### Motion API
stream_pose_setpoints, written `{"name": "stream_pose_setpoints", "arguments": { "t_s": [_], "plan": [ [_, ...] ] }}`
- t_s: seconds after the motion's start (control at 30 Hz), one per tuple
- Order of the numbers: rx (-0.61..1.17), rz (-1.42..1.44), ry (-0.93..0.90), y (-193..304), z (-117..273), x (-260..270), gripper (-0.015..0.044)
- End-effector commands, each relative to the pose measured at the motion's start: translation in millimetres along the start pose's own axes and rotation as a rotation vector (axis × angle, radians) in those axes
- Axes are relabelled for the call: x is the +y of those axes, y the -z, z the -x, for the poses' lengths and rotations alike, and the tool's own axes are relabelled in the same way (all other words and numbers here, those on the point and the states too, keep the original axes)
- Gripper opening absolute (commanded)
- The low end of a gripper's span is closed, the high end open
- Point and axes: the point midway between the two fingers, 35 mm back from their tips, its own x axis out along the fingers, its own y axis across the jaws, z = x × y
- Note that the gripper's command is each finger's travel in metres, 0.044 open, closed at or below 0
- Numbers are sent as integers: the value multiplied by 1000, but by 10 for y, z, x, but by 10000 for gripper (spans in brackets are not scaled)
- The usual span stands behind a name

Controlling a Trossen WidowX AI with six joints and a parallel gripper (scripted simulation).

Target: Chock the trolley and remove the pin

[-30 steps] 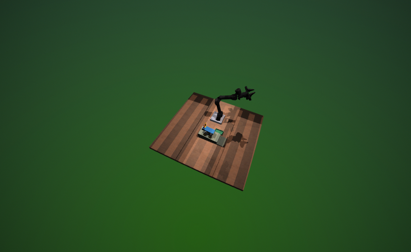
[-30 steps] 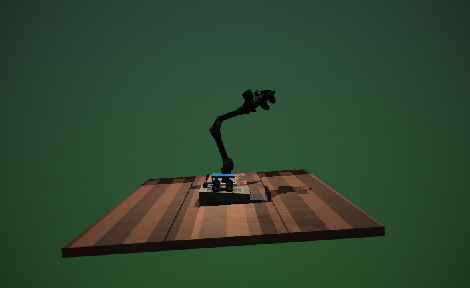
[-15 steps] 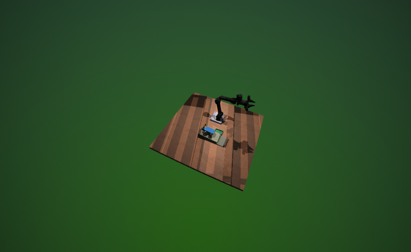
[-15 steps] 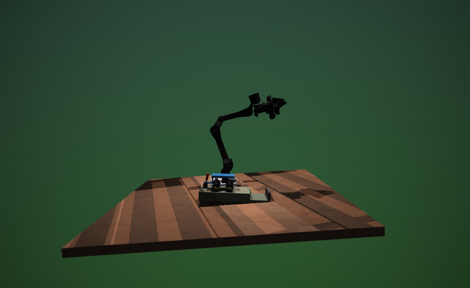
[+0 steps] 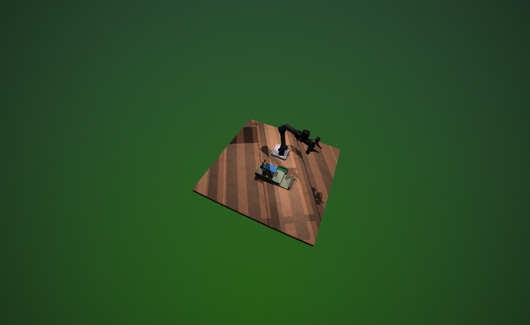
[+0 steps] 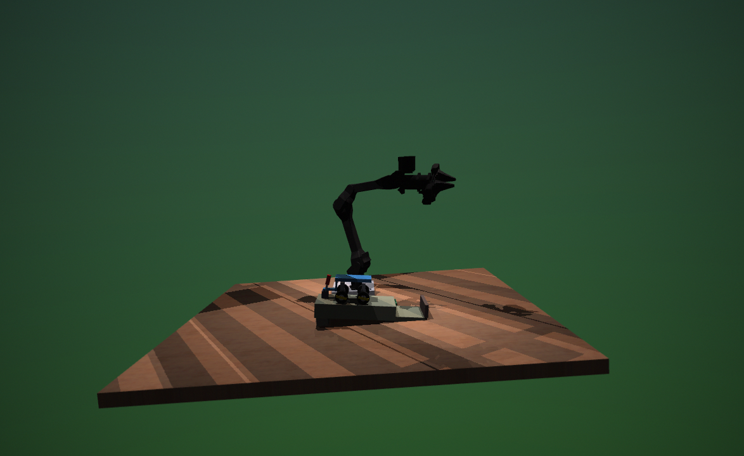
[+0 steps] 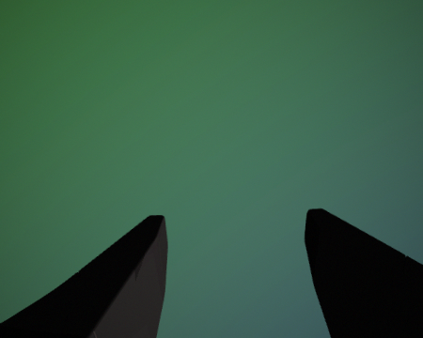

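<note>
While pincer [image 5: 319, 148] [image 6: 454, 182] [image 7: 237, 227] is hanging near half-open, empty, high beyond ramp's [image 5: 282, 178] [image 6: 357, 313] downhill end, trolley [image 5: 270, 167] [image 6: 353, 278] is sitting lower, uphillward; chock indiscernible.

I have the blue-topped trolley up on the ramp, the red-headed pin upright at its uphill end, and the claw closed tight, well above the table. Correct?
Not quite: the claw is open, its fingertips apart with nothing between them, as the wrist view shows. The rest stands.

Blue-topped trolley [image 5: 269, 167] [image 6: 353, 278] upright on pale ramp [image 5: 281, 178] [image 6: 355, 312], red-headed stop pin [image 5: 262, 164] [image 6: 327, 280] standing uphill
</note>
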Motion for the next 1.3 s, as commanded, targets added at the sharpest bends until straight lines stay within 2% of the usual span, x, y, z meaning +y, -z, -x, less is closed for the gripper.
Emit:
{"name": "stream_pose_setpoints", "arguments": {
  "t_s": [0.0, 0.47, 0.87, 1.27],
  "plan": [
    [-12, -28, -154, 11, 41, 516, 190],
    [-38, -178, -589, -3, 576, 1951, 190],
    [-20, -373, -898, -120, 1328, 2776, 190],
    [-21, -569, -1241, -391, 2370, 3401, 190]
  ]
}}
